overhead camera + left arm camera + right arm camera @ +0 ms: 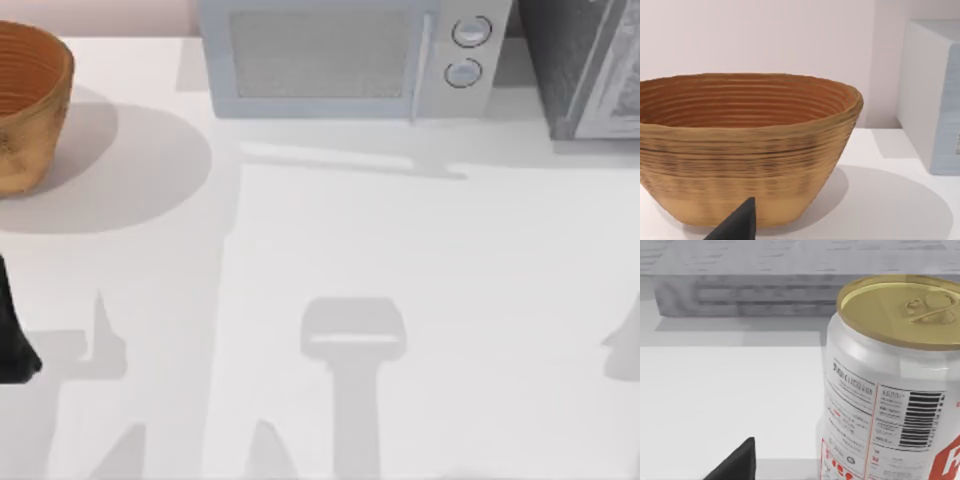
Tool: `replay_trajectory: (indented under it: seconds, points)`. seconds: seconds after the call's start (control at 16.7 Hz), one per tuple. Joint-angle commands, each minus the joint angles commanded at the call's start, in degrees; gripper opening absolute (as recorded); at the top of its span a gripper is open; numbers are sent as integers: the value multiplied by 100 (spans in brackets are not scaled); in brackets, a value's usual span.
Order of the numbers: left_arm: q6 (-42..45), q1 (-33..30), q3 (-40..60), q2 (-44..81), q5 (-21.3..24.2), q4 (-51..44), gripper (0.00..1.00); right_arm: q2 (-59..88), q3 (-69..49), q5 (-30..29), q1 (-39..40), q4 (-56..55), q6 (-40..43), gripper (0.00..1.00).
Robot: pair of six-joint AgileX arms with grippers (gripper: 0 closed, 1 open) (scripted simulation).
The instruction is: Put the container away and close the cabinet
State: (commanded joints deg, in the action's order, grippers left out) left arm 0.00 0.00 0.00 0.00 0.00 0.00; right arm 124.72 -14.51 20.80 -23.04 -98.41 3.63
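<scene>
White tabletop, microwave far; right arm nears the can, approach step, grasp next; I cannot tell either arm's jaws

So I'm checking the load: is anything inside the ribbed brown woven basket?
No, the ribbed brown woven basket shows only its bare ribbed inner wall in the left wrist view.
</scene>
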Motion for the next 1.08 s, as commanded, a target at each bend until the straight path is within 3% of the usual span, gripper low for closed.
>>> replay_trajectory:
  seconds: [0.42, 0.72, 1.08]
  points:
    - [0, 0, 0, 0, 0, 0, 100, 325, -1117, -392, 386, 756, -84, 100]
    - [0, 0, 0, 0, 0, 0, 100, 361, -1240, -437, 432, 843, -93, 100]
    - [0, 0, 0, 0, 0, 0, 100, 361, -1240, -437, 432, 843, -93, 55]
